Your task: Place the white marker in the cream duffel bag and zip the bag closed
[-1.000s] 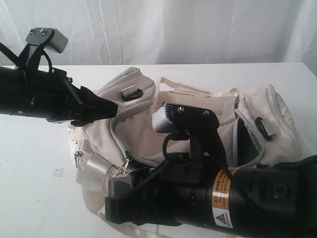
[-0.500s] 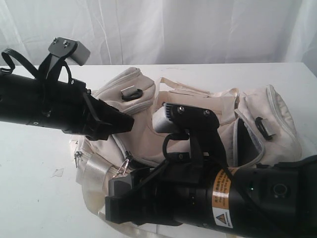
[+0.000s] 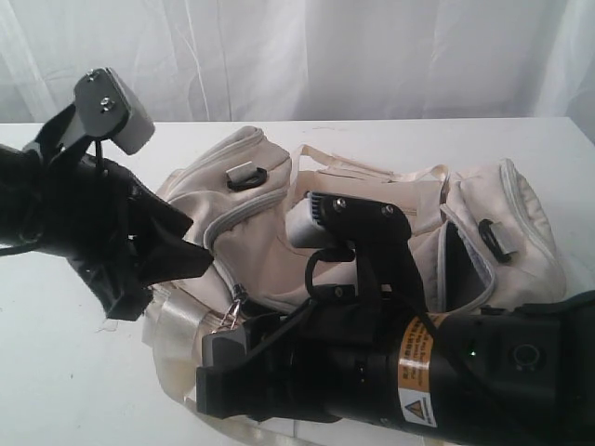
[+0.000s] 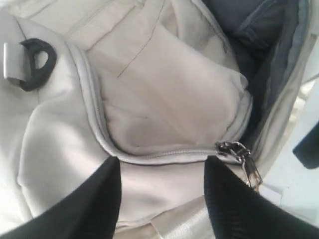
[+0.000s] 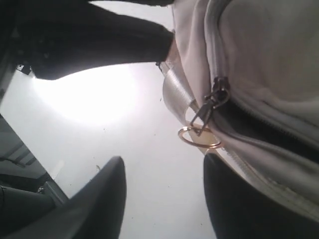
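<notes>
While the white table (image 3: 56, 372) is bearing the whole scene before a pale curtain (image 3: 372, 56), the cream duffel bag (image 3: 270, 251) is lying slumped across its middle, filling most of the exterior view. Its end pocket (image 3: 457, 269) is gaping toward the camera and showing only dark lining; nothing inside can be made out. In the left wrist view the main opening (image 4: 259, 30) is also showing grey lining and no contents. The right arm (image 3: 446, 372) is stretching across the foreground and hiding the bag's near lower side. The left gripper (image 4: 162, 169) is hanging over the bag's left end with its jaws about half open and gripping nothing. They are straddling a curved grey zip (image 4: 149, 157), and whether the tips are touching the fabric cannot be told. The right gripper (image 5: 163, 164) is likewise standing about half open and empty, hovering over bare table just beside the bag's edge. A shiny webbing strap (image 5: 177, 92) is running along that edge. A metal zip pull (image 5: 212, 102) is dangling there with a small ring (image 5: 199, 138) under it, near one finger. A black clip (image 4: 37, 62) is sitting on the bag's top.
</notes>
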`<action>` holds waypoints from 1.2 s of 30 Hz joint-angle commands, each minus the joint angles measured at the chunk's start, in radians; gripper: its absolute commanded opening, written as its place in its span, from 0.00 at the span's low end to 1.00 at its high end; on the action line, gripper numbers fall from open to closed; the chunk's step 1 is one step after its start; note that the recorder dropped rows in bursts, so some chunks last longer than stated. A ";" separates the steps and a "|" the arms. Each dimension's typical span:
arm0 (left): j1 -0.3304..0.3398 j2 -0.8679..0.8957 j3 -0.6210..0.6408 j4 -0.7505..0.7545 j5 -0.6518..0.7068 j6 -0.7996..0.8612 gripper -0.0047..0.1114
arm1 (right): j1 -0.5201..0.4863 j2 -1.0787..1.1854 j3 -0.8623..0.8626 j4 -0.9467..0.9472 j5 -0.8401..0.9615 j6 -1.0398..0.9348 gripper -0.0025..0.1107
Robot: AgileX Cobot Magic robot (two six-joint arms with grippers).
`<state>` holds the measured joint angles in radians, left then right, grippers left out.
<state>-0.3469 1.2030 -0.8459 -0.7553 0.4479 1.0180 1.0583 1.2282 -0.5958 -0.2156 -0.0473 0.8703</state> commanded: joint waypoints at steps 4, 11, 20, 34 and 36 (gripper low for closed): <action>-0.004 -0.073 -0.006 -0.006 0.154 0.496 0.51 | 0.006 0.001 0.009 -0.005 -0.022 -0.028 0.43; -0.004 -0.073 -0.006 -0.048 0.149 0.910 0.51 | 0.006 0.001 0.009 -0.005 -0.050 -0.055 0.43; -0.007 0.015 -0.006 -0.108 0.059 1.094 0.51 | 0.009 0.001 0.011 -0.005 -0.056 -0.057 0.43; -0.085 0.113 -0.006 -0.037 -0.074 1.094 0.50 | 0.009 0.001 0.014 -0.005 -0.046 -0.057 0.43; -0.085 0.113 -0.006 -0.021 -0.082 1.094 0.49 | 0.009 0.001 0.014 -0.005 -0.046 -0.057 0.43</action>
<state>-0.4255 1.3156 -0.8459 -0.7905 0.3485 1.9561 1.0662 1.2282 -0.5868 -0.2156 -0.0883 0.8255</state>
